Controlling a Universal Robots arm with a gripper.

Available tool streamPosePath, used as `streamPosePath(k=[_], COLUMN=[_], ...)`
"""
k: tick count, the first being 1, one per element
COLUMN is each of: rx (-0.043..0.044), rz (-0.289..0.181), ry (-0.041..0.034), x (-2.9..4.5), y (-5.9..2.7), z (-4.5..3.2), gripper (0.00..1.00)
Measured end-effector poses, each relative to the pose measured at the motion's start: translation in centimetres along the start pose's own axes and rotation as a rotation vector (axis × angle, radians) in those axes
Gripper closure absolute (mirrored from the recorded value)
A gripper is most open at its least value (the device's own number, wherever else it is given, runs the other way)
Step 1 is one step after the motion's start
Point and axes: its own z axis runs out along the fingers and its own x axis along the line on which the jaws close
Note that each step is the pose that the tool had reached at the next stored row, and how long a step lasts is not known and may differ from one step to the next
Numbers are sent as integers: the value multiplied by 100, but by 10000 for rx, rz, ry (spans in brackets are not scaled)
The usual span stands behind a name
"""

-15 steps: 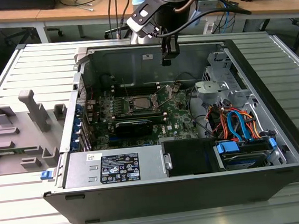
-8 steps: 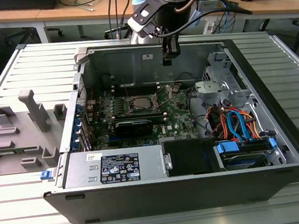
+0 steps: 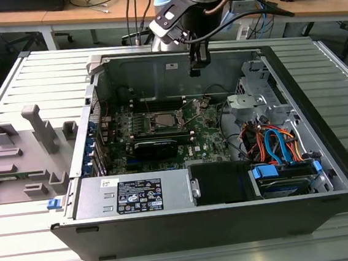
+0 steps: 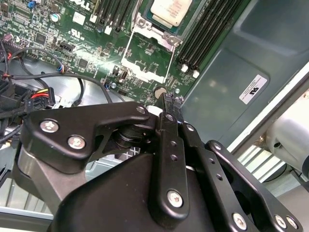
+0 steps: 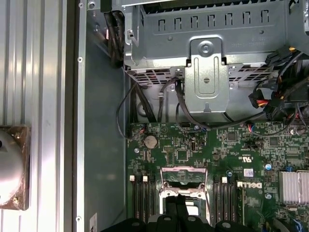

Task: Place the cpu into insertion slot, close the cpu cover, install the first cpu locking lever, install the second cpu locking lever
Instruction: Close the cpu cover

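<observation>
End effector (image 3: 196, 68) hangs over the back edge of the open PC case (image 3: 189, 227), high above the board. In the exterior view that's roughly 1 o'clock from the insertion slot (image 4: 144, 25). Its fingers (image 4: 166, 140) are pinched together tip to tip with nothing between them, which is clearest in the second wrist view.

The cpu (image 4: 170, 10) sits in the insertion slot, silvery top up, and looks seated flat as far as I can tell. In the exterior view the slot is mid-way across the green motherboard (image 3: 206, 133), about 9 o'clock from the grey drive cage (image 3: 254, 101) and 12 o'clock from the power supply (image 3: 134, 193).

The cpu cover (image 5: 184, 170) is not down. The frame is swung open off the socket, and green board shows through its window in both wrist views. The chip is uncovered.

Black memory slots (image 4: 205, 34) flank the socket on both sides. A coin cell (image 5: 151, 141) sits on the board near the open cover. In the second wrist view it is just beside the fingertips, but the tips are well above the board, not touching it.

The case lies on its side on the slatted metal worktop (image 3: 26, 256). A grey fixture block (image 3: 25, 157) sits on the worktop at 9 o'clock from the case.
</observation>
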Motion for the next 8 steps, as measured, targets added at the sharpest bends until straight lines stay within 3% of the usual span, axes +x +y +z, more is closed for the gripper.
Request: streamPosePath(k=[8], rx=[0], rz=[0], ry=[0], x=[0], y=[18], z=[2], gripper=[89])
